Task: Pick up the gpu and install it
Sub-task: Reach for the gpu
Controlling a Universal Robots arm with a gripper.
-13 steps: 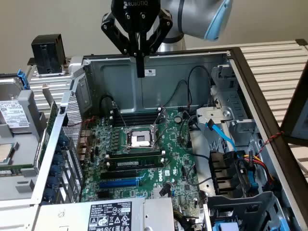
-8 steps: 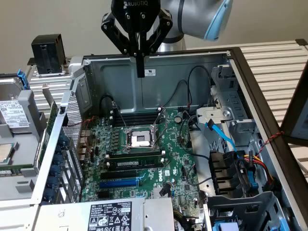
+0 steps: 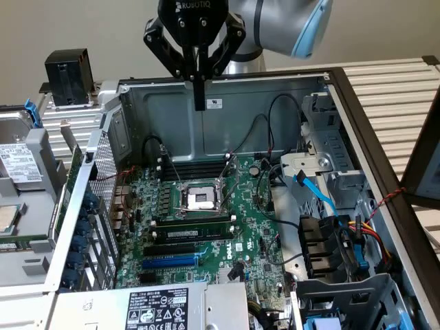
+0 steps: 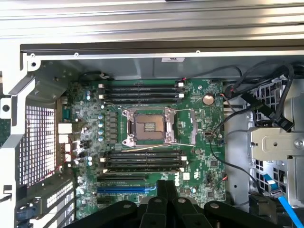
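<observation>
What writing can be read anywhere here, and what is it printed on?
"ROBOTIQ": on the black body of the gripper.
Power supply label: print too small to read.
White sticker on the case wall: too small to read.
Drive label at the exterior view's left: blurred, unreadable.
Motherboard markings: "DELL"; the rest too small to read.

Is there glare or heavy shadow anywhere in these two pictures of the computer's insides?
Exterior view: soft, even light, the motherboard rather dim, no strong glare. Wrist view: the perforated panel washes out white, and the gripper is a dark mass.
</observation>
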